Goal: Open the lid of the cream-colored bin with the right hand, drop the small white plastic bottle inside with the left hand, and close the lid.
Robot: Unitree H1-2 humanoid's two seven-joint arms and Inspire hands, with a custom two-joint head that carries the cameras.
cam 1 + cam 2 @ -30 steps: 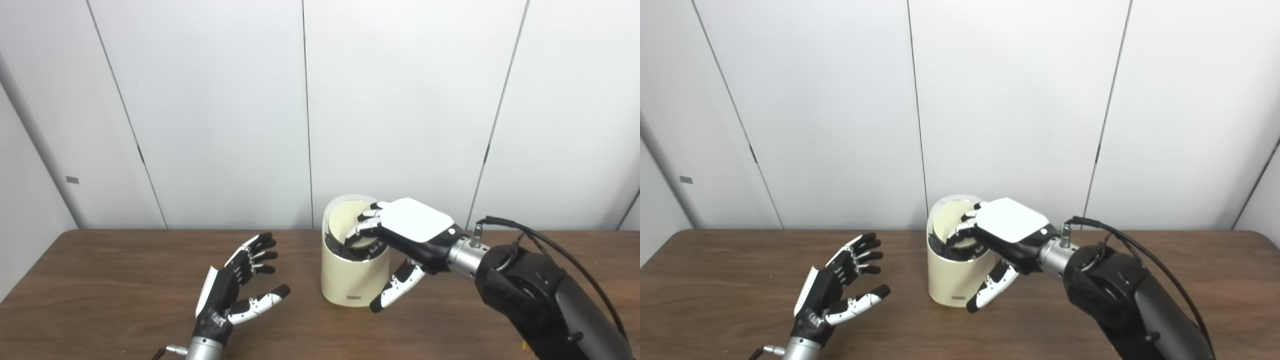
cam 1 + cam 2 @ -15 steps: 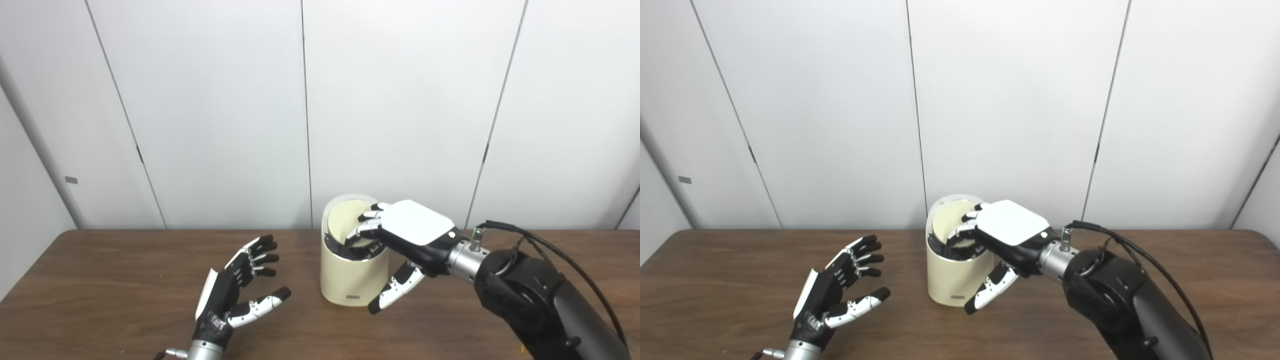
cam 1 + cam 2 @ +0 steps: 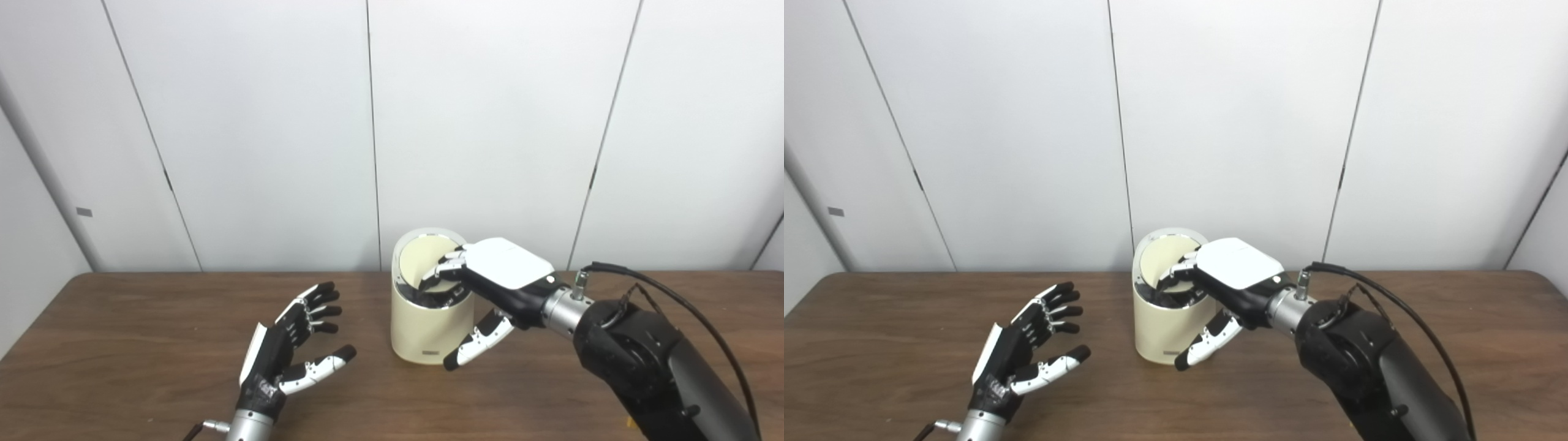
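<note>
Right hand (image 3: 499, 272) sat over cream bin (image 3: 429, 334) mouth, fingers (image 3: 442, 271) curled down on tilted lid (image 3: 422, 263), thumb hanging outside bin wall at 4 o'clock; lid stood partly raised, hinged toward 12 o'clock. Left hand (image 3: 288, 358) hovered at bin's 9 o'clock above worktop (image 3: 122, 343), fingers spread, holding nothing. White bottle not visible anywhere; bin interior dark, contents unclear. Judged: closing step, right hand nearer lid.

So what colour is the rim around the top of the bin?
Silvery metal, on the cream bin; clearest in the left eye view.
</note>
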